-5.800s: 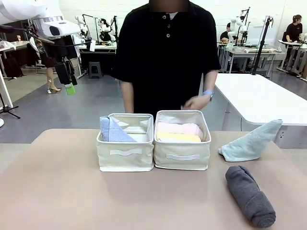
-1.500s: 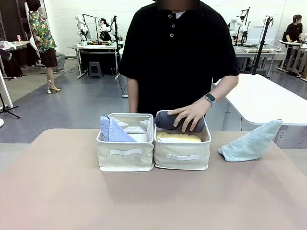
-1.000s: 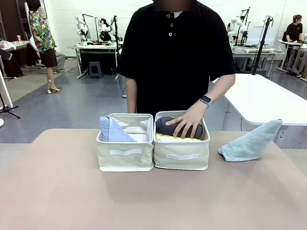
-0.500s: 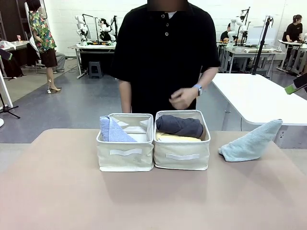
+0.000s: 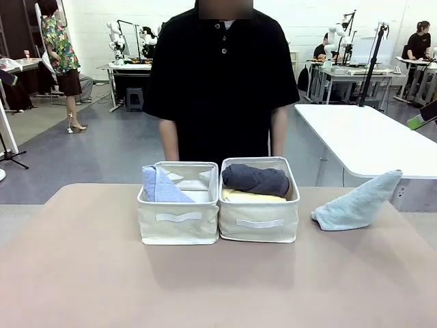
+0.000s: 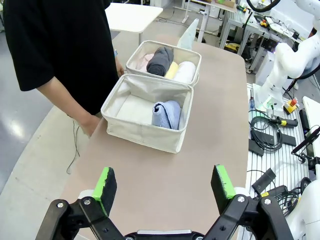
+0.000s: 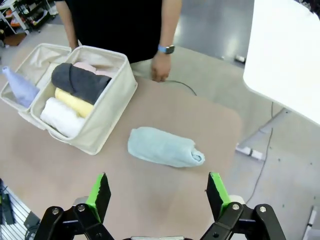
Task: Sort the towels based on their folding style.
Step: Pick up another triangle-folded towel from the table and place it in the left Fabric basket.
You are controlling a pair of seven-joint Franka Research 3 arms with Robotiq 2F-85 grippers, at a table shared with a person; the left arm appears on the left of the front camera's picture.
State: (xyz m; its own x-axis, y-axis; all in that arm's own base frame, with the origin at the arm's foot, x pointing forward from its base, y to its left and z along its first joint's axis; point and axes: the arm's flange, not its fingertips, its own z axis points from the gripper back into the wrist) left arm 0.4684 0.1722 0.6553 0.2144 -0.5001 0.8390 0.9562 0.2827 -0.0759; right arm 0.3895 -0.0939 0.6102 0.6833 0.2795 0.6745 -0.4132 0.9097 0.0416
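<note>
- Right wrist view, nearest item: your right gripper, jaws spread wide, nothing between the green pads, poised above the table.
- Left gripper: likewise wide open and empty, over the near table edge, well short of both baskets.
- Pale teal towel: the one piece outside a basket, sloping up to a raised tip on the table on your right, near the right-hand basket but apart from it. Expect it to be light, soft and limp; terry should grip well against the pads. A pinch at the thin tip would probably let the fold sag open, so take it across the thick middle.
- Right-hand basket contents: dark grey roll on top, yellow roll and white roll beside it, pink roll just showing behind.
- Left-hand basket: lavender-blue towel standing against one wall, with room beside it. By fold, this looks to be the teal towel's place.
- Person's hand: hanging at the far table edge, touching nothing.
</note>
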